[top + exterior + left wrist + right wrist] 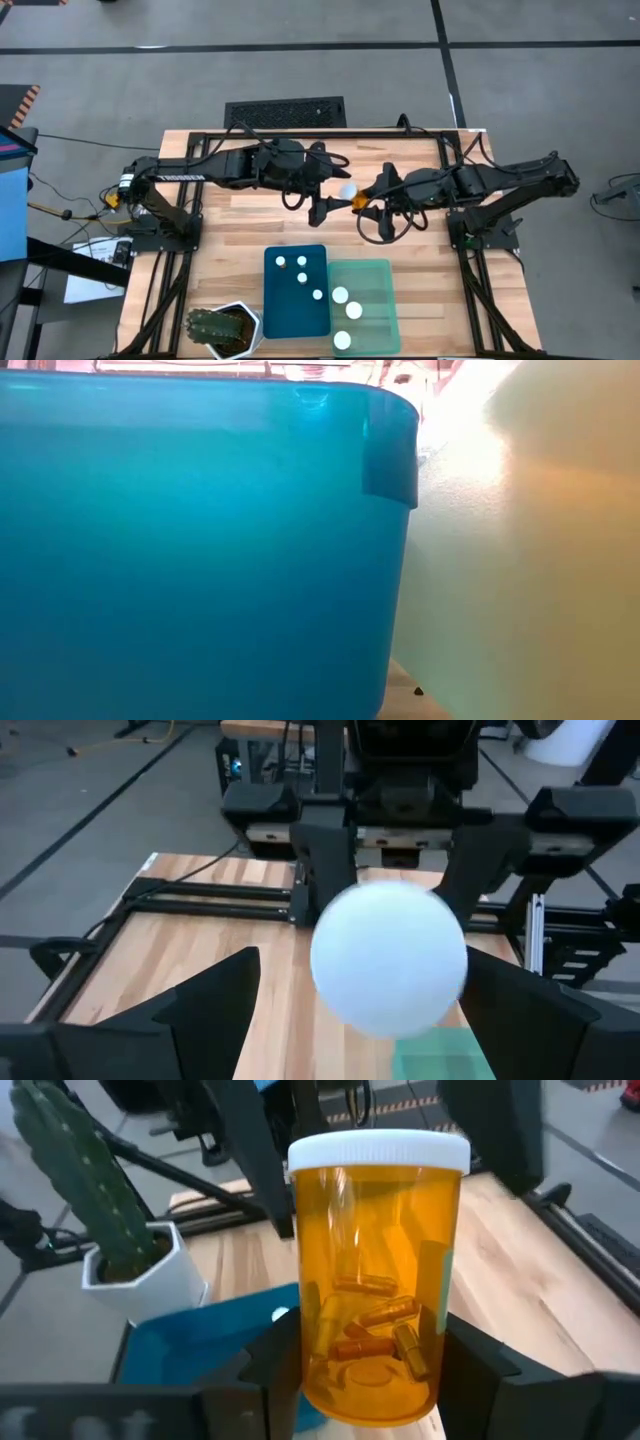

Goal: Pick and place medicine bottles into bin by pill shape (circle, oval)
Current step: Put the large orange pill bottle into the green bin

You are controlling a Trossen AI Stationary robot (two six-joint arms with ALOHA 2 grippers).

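An orange medicine bottle (375, 1280) with a white cap and long oval pills inside is held above the table's middle (352, 197). My right gripper (370, 1375) is shut on it. My left gripper (365, 995) is open. Its fingers stand on either side of the bottle's white cap (388, 960), which faces its camera; I see no touch. The dark blue tray (272, 300) holds several bottles. The mint green tray (380, 275) beside it holds three. My right gripper pinches the bottle's lower body near its base (318, 1365) between its two fingers. The fingers come from the table's right side. The bottle is lifted clear of the table, and its cap (347, 189) points toward the left arm.
A green cactus in a white hexagonal pot (224, 330) stands at the near edge, left of the blue tray. The low view is filled by the blue tray's wall (190, 550) and the green tray's wall (520, 560). Bare wood lies between the arms and the trays.
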